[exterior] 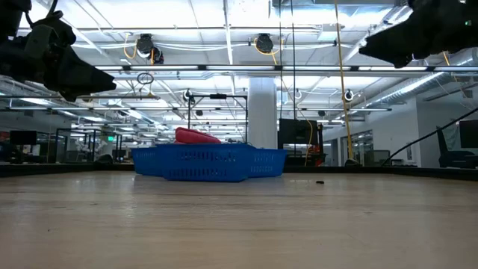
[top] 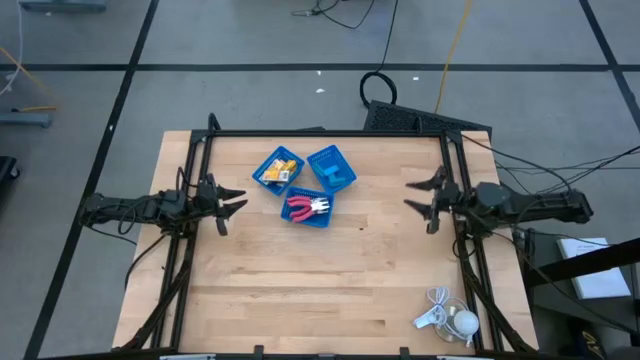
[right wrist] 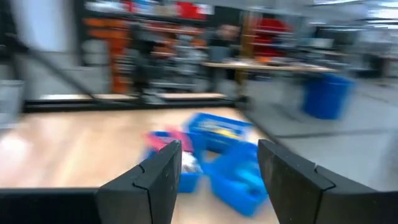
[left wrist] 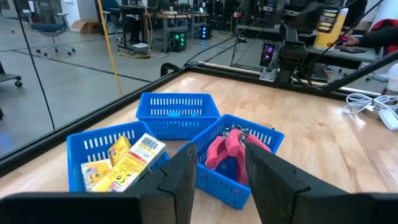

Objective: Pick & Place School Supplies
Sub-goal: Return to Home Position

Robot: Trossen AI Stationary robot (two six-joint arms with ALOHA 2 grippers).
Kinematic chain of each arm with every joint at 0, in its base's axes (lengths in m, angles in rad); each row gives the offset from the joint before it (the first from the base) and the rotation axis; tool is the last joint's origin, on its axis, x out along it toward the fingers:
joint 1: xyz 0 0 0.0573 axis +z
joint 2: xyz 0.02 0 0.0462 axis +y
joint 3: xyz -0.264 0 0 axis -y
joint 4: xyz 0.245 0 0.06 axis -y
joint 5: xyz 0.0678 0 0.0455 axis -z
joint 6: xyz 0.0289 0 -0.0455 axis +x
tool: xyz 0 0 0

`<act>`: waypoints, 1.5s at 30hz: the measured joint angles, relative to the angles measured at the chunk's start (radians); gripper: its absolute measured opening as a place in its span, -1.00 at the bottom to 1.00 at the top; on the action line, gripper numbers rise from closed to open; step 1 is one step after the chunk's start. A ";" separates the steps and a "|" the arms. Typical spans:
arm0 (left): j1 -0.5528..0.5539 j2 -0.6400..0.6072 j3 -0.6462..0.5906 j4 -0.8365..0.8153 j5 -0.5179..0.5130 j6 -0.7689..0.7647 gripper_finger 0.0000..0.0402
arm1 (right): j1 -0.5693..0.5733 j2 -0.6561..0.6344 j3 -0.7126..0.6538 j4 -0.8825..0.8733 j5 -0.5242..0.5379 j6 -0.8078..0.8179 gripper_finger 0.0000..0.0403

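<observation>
Three square blue trays sit together at the table's far middle. One tray holds the yellow-orange packets (top: 277,170), also in the left wrist view (left wrist: 127,163). One holds light-blue pieces (top: 333,170). The near one holds the red-handled pliers (top: 305,207), also in the left wrist view (left wrist: 227,149) and as a red hump in the low view (exterior: 196,135). My left gripper (top: 236,203) is open and empty at the table's left side, above the table. My right gripper (top: 418,195) is open and empty at the right side, raised.
A white corded gadget (top: 447,317) lies at the table's near right corner. A small dark speck (top: 362,227) lies on the wood right of the trays. Bare wood spans the table's near half. A black frame edges the table.
</observation>
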 joint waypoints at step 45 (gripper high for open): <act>0.000 0.000 0.000 0.000 0.000 0.076 -0.30 | 0.000 -0.163 -0.303 0.094 -0.145 0.094 0.00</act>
